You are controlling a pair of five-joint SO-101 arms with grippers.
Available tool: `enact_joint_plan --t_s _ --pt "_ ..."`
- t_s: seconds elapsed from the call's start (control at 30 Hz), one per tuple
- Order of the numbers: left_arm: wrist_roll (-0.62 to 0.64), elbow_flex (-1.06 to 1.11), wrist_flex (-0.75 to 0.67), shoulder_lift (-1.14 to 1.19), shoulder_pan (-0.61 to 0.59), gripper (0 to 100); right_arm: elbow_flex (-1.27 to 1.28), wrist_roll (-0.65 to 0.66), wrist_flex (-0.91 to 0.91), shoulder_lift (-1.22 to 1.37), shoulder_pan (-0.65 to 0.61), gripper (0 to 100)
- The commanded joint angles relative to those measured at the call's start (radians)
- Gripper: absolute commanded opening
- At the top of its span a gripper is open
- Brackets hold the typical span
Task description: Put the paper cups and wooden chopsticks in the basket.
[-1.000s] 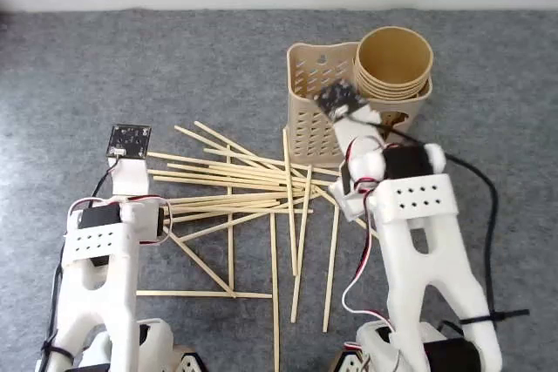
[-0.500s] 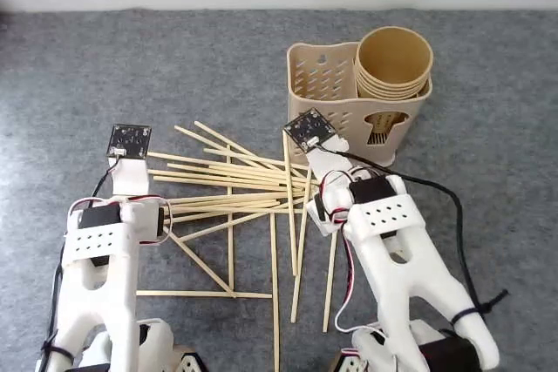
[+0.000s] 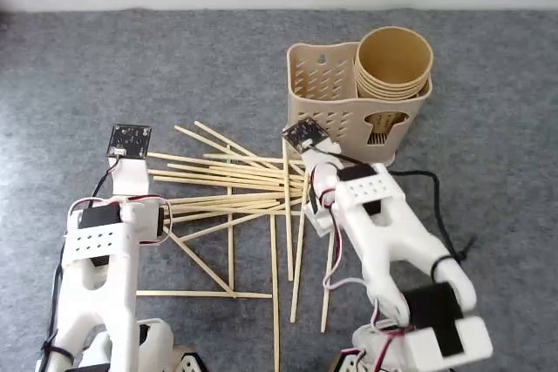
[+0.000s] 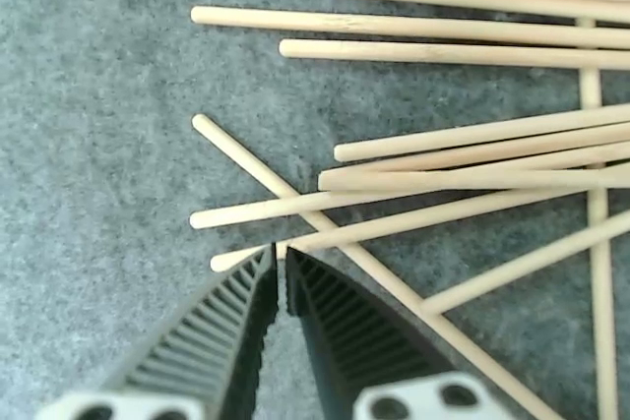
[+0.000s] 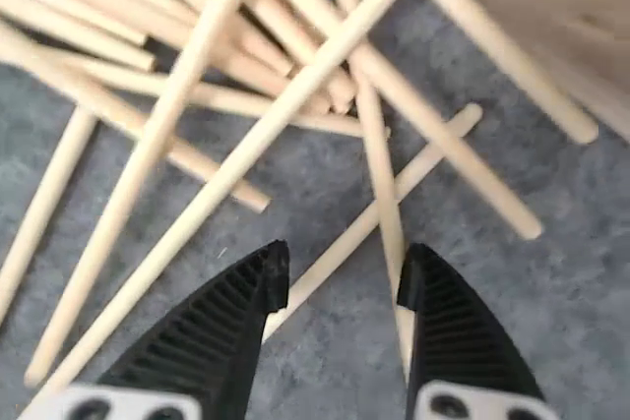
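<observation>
Hovering my right end effector (image 5: 340, 287), spread, over chopsticks (image 3: 231, 180) strewn across worktop (image 3: 87, 67). Cups (image 3: 394, 60) stacked in basket (image 3: 318, 128) at 1 o'clock; sticks left to load, I judge. Left end effector (image 4: 279, 268) pressed together, empty, at pile's 9 o'clock edge.

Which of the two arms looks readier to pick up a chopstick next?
Right, probably: the right gripper hangs open over chopsticks next to the basket, while the left gripper is shut and farther from it.
</observation>
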Motion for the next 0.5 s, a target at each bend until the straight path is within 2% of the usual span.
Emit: enact_joint_plan --t_s 0.0,0.23,0.3,0.43,0.47 --pt "0.002 -0.058 -0.018 -0.025 0.003 1 -0.078 -0.012 -0.008 0.047 0.036 18.7" --pt "0.002 -0.058 -0.020 -0.025 0.003 1 -0.091 -0.012 -0.007 0.062 0.042 18.4" --pt "0.002 -0.058 -0.020 -0.025 0.003 1 -0.091 -0.006 -0.007 0.064 0.042 14.4" --pt "0.002 -0.058 -0.020 -0.025 0.003 1 -0.089 -0.003 -0.004 0.064 0.031 0.3" --pt "0.002 -0.058 -0.020 -0.025 0.003 1 -0.086 -0.003 0.007 0.062 0.027 0.9"
